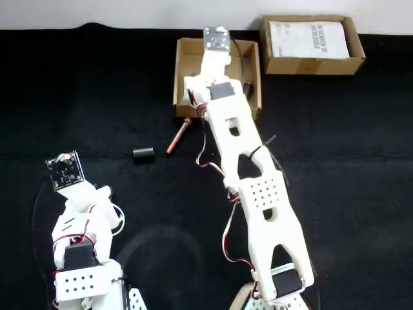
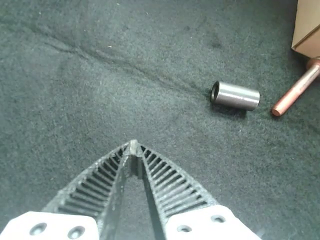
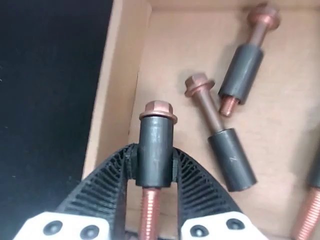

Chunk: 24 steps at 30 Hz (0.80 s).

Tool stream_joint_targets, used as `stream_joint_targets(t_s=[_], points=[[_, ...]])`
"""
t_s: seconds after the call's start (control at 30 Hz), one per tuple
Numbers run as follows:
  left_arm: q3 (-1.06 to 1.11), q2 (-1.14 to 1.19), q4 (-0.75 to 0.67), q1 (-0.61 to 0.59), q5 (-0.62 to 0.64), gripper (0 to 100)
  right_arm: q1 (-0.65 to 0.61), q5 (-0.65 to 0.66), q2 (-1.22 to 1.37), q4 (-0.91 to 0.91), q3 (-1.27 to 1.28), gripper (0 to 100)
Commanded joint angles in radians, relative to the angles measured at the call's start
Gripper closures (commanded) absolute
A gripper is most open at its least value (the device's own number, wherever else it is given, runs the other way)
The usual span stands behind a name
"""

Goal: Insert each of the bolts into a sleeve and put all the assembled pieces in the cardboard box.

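**Right hand over the box with an assembled piece; one bolt and one sleeve left outside**

High view: the right arm (image 1: 258, 194) stretches across the black counter (image 1: 77, 97), and its wrist sits over the open cardboard box (image 1: 184, 71), as suits a drop-off. A loose sleeve (image 1: 143, 155) lies on its side on the counter. Just beside it, a bare copper bolt (image 1: 178, 137) lies slanted with its head end toward the box's near corner. The left arm (image 1: 77, 219) is folded low on its own side, well apart from the box. A second box (image 1: 313, 63) holding a printed sheet stands to the far side and seems to play no part in the task.

Left wrist view: the left hand (image 2: 132, 147) is closed tip to tip on nothing. It points across the cloth toward the loose sleeve (image 2: 235, 95) and the bolt (image 2: 296, 95) beyond it. These two are probably the last pair to be joined.

Right wrist view: the right hand (image 3: 155, 157) clamps an assembled piece (image 3: 156, 132) by its dark sleeve. The bolt head sits above the grip and the threaded end below, so squeezing the sleeve keeps the bolt inside it. The piece hangs just inside the box wall (image 3: 122, 75), over the bare floor. Two finished pieces (image 3: 242, 70) (image 3: 225, 150) already lie flat nearby, and part of another (image 3: 310, 200) shows at the edge. I judge that releasing here would lay the piece next to them without striking any.
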Motion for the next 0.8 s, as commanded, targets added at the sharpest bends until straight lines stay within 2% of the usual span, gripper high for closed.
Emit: stream_joint_targets(t_s=[0.0, 0.27, 0.4, 0.5, 0.77], points=[[0.027, -0.01, -0.015, -0.008, 0.005, 99, 0.022, 0.012, 0.021, -0.05, -0.059, 99.2], [0.027, -0.01, -0.015, -0.008, 0.005, 99, 0.021, 0.118, 0.088, -0.193, -0.059, 98.1], [0.027, -0.01, -0.02, -0.007, 0.005, 99, 0.021, 0.117, 0.068, -0.188, -0.061, 84.7], [0.027, -0.01, -0.02, -0.005, 0.005, 99, 0.016, 0.098, 0.025, -0.137, -0.061, 76.0], [0.024, -0.01, -0.02, -0.005, 0.005, 99, -0.002, 0.011, -0.205, 0.124, -0.061, 75.2]])
